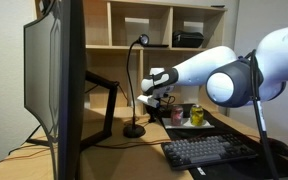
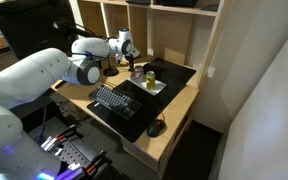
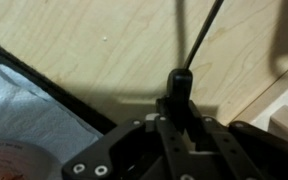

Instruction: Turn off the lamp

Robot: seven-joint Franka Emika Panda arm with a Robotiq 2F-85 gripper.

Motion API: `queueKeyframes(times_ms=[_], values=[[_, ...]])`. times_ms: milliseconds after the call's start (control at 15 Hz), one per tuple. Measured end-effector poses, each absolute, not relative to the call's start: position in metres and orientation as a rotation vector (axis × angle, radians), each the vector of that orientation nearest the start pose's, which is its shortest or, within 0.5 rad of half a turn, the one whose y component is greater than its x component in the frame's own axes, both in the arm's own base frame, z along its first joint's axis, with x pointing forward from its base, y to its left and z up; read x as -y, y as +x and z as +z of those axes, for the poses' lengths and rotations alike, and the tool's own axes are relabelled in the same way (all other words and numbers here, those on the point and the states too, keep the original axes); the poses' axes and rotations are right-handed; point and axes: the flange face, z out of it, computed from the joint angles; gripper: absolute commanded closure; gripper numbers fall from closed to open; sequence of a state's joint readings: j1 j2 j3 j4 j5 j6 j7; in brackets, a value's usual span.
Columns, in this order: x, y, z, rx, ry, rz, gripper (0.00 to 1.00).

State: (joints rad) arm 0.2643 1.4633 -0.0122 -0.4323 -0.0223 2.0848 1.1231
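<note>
While my fingers (image 3: 179, 95) sit slightly open by the lamp (image 1: 134, 129), a skewed push could topple it instead of switching it off.

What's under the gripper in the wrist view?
Wooden desk, and the thin black stem of the lamp slanting away from the slightly open gripper. The gripper covers whatever lies directly beneath it; no lamp base shows there.

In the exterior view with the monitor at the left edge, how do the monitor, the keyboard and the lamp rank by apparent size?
1. Monitor, though it stands nearest the camera.
2. Keyboard.
3. Lamp: tall but very thin.
</note>
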Motion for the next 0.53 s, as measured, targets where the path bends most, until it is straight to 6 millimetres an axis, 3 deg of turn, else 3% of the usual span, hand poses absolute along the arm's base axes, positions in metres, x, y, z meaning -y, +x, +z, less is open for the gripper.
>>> queueKeyframes(times_ms=[400, 533], values=[[-0.215, 0.793, 0.163, -1.251, -2.730, -0.230, 0.05], [-0.217, 0.792, 0.174, -1.260, -2.725, -0.179, 0.00]])
